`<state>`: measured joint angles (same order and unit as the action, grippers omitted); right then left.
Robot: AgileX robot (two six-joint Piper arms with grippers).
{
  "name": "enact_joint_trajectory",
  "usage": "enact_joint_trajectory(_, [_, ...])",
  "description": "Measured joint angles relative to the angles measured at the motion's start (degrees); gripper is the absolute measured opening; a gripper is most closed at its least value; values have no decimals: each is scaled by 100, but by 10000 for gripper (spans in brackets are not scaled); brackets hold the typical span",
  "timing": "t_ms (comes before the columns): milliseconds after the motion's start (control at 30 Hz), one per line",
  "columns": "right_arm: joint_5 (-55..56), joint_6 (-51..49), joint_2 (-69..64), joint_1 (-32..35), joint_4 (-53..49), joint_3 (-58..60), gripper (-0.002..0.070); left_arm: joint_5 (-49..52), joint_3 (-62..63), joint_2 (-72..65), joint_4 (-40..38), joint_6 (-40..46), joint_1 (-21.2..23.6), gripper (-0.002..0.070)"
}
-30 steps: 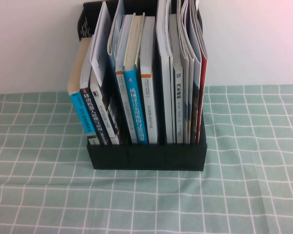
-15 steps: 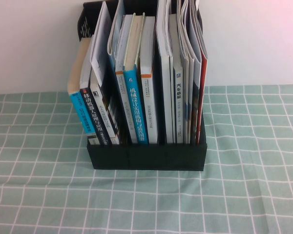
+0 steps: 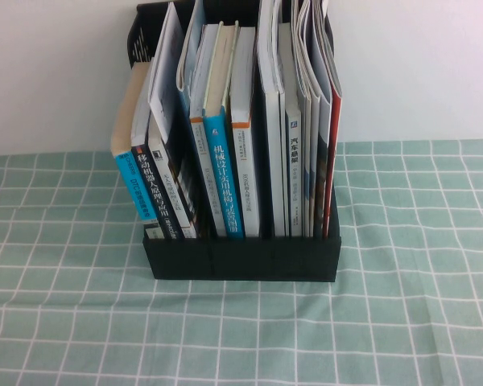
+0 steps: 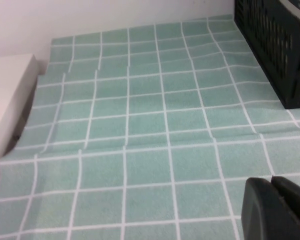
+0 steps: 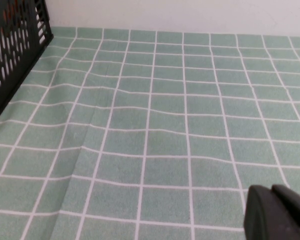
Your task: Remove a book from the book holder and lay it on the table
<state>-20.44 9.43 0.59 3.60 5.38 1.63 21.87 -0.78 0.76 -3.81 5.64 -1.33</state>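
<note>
The black book holder (image 3: pixel 241 259) stands in the middle of the green-grid table (image 3: pixel 402 322), full of upright books. The red-covered book (image 3: pixel 332 153) stands at the holder's right end, only its red edge showing. Neither arm shows in the high view. My left gripper (image 4: pixel 271 181) is shut and empty, low over the cloth, with the holder's side (image 4: pixel 275 45) some way off. My right gripper (image 5: pixel 270 191) is shut and empty over the cloth, far from the holder's perforated wall (image 5: pixel 12 45).
One blue-spined book stands in each of the holder's left and middle slots among other books, thin white magazines (image 3: pixel 310 121) stand beside the red book. A white wall is behind. The cloth is wrinkled (image 5: pixel 90 125). A white ledge (image 4: pixel 7 100) borders the cloth in the left wrist view.
</note>
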Motion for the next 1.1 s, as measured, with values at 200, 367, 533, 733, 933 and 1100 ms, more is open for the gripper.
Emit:
enact_joint_trajectory(200, [13, 24, 0, 0, -50, 0, -2, -803, -65, 0, 93, 10, 0, -3])
enact_joint_trajectory(367, [598, 116, 0, 0, -295, 0, -2, -2187, -94, 0, 93, -1, 0, -3])
enact_joint_trajectory(533, [2524, 116, 0, 0, -318, 0, -2, -3663, -94, 0, 82, -65, 0, -3])
enact_joint_trajectory(733, [3984, -857, 0, 0, -318, 0, -2, -4565, -94, 0, 73, -142, 0, -3])
enact_joint_trajectory(933, [4413, -1341, 0, 0, -274, 0, -2, -4728, -94, 0, -264, -131, 0, -3])
enact_joint_trajectory(1100, [3799, -1334, 0, 0, -259, -350, -2, -3855, 415, 0, -643, -42, 0, -3])
